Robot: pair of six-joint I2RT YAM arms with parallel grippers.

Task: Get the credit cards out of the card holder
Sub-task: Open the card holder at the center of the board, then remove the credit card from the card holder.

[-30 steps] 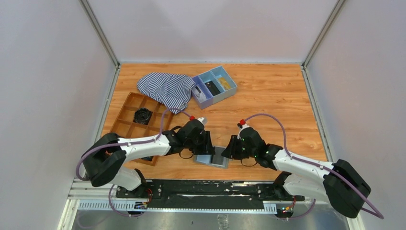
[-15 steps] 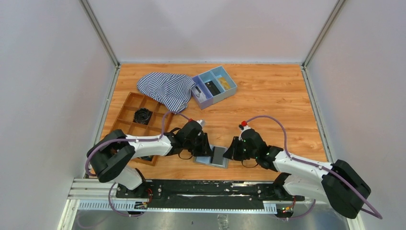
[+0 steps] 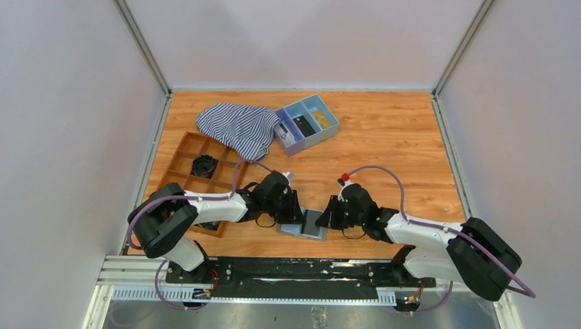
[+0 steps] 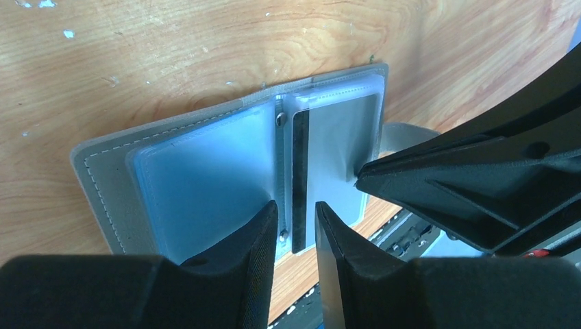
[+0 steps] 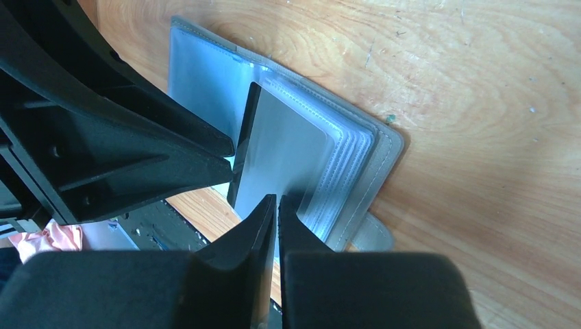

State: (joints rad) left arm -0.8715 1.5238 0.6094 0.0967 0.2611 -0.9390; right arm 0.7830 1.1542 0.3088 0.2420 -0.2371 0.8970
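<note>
Narrowed since a second ago, the right gripper (image 5: 277, 200) is shut, empty, over a pale plastic credit card (image 5: 281, 147) in the open grey bifold card holder (image 4: 205, 185) at the wooden table's (image 3: 390, 130) front, the half-open left gripper (image 4: 296, 207) empty astride its spine; beyond, a blue three-compartment tray (image 3: 313, 140) holds small bits.

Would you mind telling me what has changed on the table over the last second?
The right gripper lowered onto the open wallet and closed to a slit, seemingly empty over the face of a card. The left gripper narrowed slightly, still astride the wallet's fold. Wallet, striped cloth and blue tray stayed put.
</note>
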